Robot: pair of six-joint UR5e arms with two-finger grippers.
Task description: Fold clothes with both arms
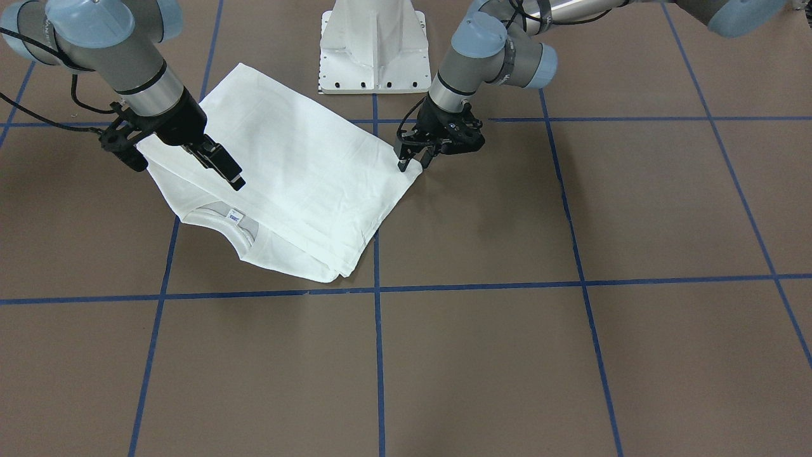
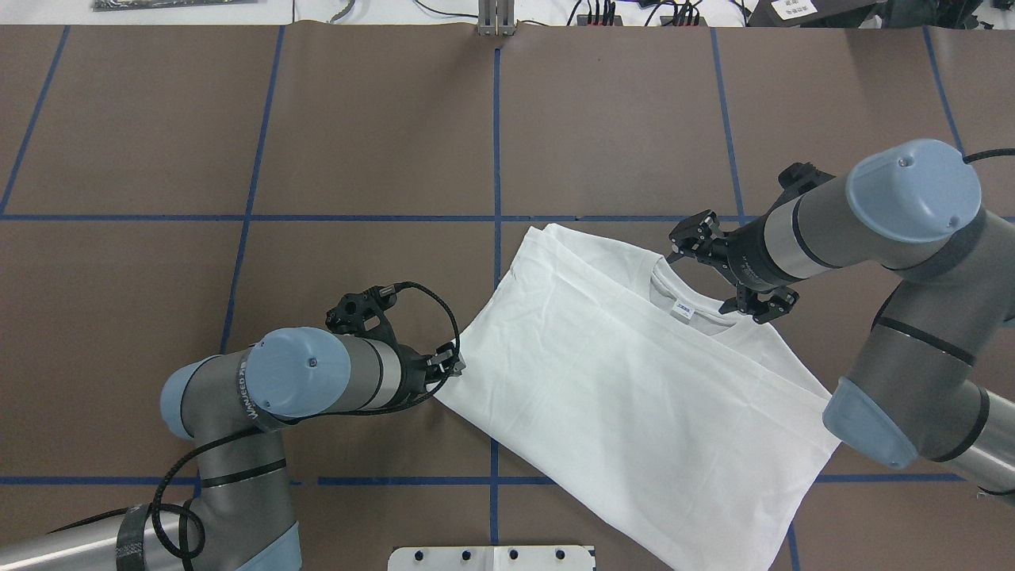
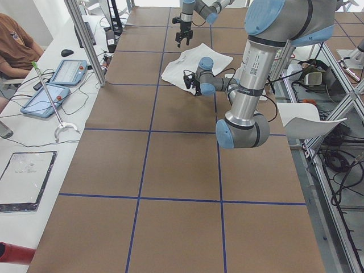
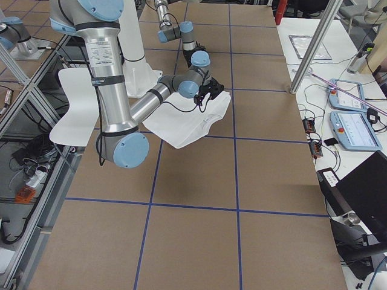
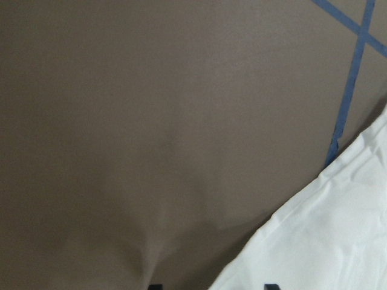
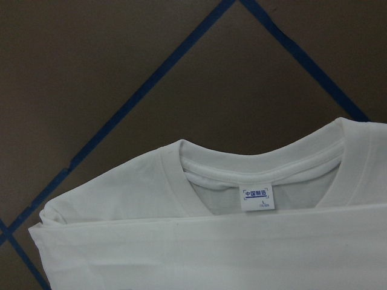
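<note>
**Both grippers open at a folded white T-shirt (image 2: 634, 396)**

The left gripper (image 1: 413, 166) stands at the shirt's corner with its jaws a little apart, clamped on nothing. Its tips come down right at the cloth's edge; whether they touch it I cannot tell. The right gripper (image 2: 699, 279) hangs over the neckline with its jaws spread wide, also holding nothing. The collar (image 6: 266, 162) and label (image 6: 258, 197) lie directly beneath it.

The overhead view gives the whole layout. The shirt is folded into a slanted oblong on the brown table (image 2: 357, 143), reaching from one gripper to the other.

The left wrist view shows only two fingertips (image 5: 155, 286) at its lower edge, well apart. The shirt's edge runs in between them, with bare table ahead.

Only the right wrist view shows the ribbed collar close up. The small white label is printed in blue, and a folded layer lies across just below the neckline.
</note>
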